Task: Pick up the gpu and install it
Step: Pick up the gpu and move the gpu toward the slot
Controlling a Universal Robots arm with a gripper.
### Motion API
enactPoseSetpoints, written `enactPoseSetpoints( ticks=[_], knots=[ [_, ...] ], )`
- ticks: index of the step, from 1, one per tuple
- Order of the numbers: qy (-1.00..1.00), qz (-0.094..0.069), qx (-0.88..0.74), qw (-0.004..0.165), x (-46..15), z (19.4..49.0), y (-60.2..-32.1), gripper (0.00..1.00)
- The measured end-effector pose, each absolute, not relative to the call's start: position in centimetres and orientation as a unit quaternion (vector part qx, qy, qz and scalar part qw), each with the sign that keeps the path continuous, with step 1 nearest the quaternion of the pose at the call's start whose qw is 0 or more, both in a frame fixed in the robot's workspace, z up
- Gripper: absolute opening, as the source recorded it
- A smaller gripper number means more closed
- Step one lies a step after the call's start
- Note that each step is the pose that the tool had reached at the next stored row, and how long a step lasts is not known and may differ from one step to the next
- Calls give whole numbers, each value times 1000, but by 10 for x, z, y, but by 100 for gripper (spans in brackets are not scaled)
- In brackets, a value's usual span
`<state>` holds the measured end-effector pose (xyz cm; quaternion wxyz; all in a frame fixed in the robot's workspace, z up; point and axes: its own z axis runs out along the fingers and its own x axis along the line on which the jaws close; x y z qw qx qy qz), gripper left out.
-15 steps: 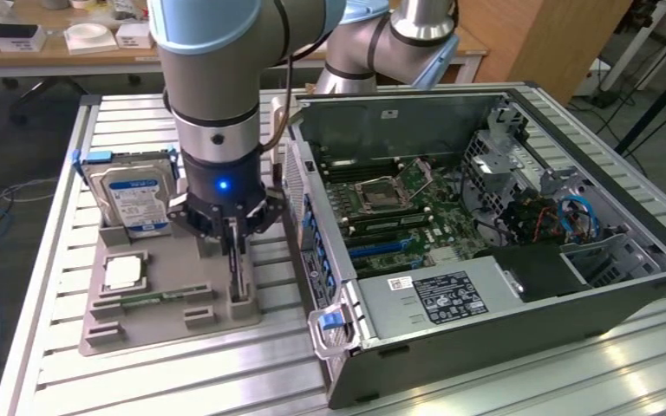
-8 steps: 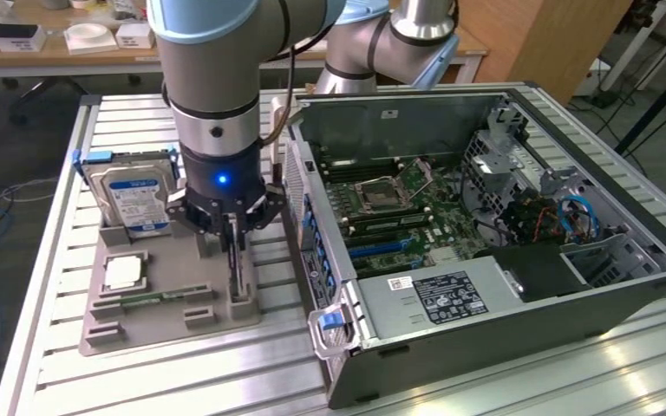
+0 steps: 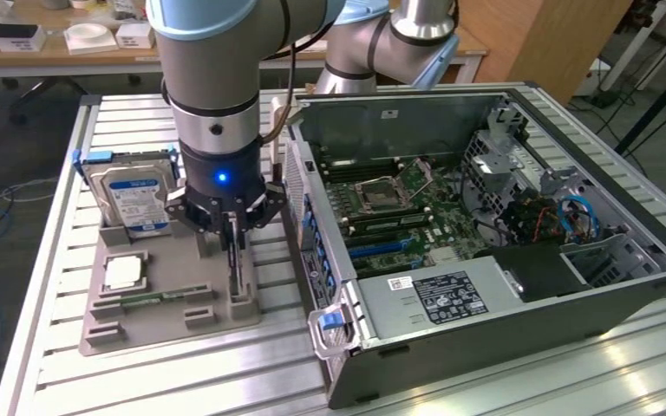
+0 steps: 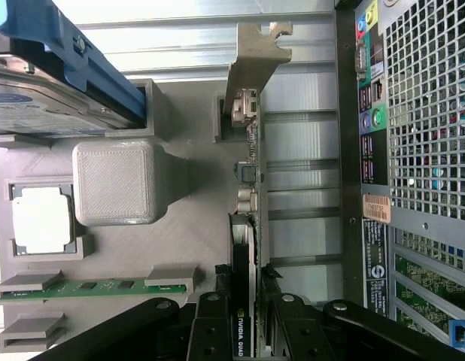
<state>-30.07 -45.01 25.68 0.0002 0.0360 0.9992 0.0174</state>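
The gpu (image 4: 247, 173) is a thin dark card standing on edge in a slot of the grey holder tray (image 4: 195, 241), with its silver bracket (image 4: 255, 53) at the far end. My gripper (image 4: 246, 316) straddles the card's near end, and its black fingers (image 4: 214, 323) press on both faces, so it is shut on the card. In the exterior view the gripper (image 3: 232, 230) points straight down at the gpu (image 3: 236, 269), which still sits in the tray (image 3: 159, 334), at the exterior view's left of the open computer case (image 3: 484, 243).
On the tray stand a silver hard drive with a blue-white label (image 3: 134, 195), a processor chip (image 3: 122, 273) and a green memory stick (image 3: 153, 297). The case's perforated rear panel (image 4: 420, 113) rises close beside the card. The slatted metal table (image 3: 610, 373) surrounds both.
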Motion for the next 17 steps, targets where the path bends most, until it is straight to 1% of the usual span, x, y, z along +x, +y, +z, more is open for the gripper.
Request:
enactPoseSetpoints(
  ticks=[12,17],
  knots=[
    [999,17,36,0,-301,257,-450,26],
    [999,20,36,0,-301,272,-450,26]
  ],
)
